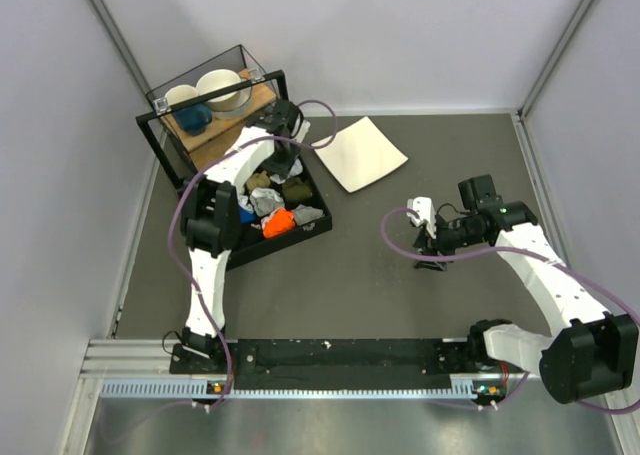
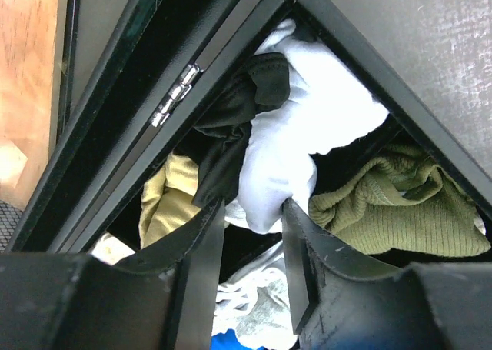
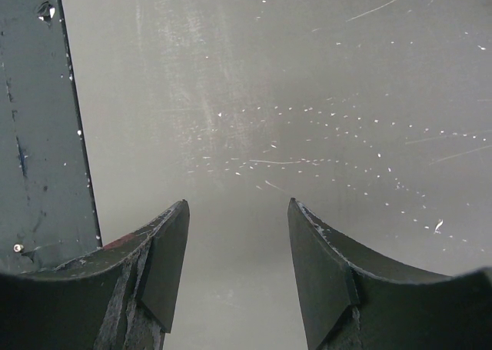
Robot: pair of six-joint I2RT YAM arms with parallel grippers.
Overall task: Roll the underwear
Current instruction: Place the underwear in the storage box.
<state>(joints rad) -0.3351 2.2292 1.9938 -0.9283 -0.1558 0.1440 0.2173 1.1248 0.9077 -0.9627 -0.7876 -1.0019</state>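
Top external view: the left arm (image 1: 215, 230) is stretching forward from its base, bending at the elbow and dipping its wrist into the black bin (image 1: 300, 241).
Left gripper (image 2: 252, 225): it is pointing down into a corner of the bin, and its two fingers (image 2: 206, 250) are opening around the near end of the underwear (image 2: 288, 142).
Underwear: it is lying bunched up in the bin, running from between the fingers away toward the corner.
Black cloth (image 2: 231, 131): it is lying against the underwear, just left of the fingers and a little beyond them.
Olive cloth (image 2: 392, 204): it is sitting just right of the right finger.
Right arm (image 1: 540, 265): it is bending back toward the middle, well apart from the bin.
Right gripper (image 3: 238, 211): its fingers are spread wide, holding nothing, and facing the grey table (image 3: 307, 96).
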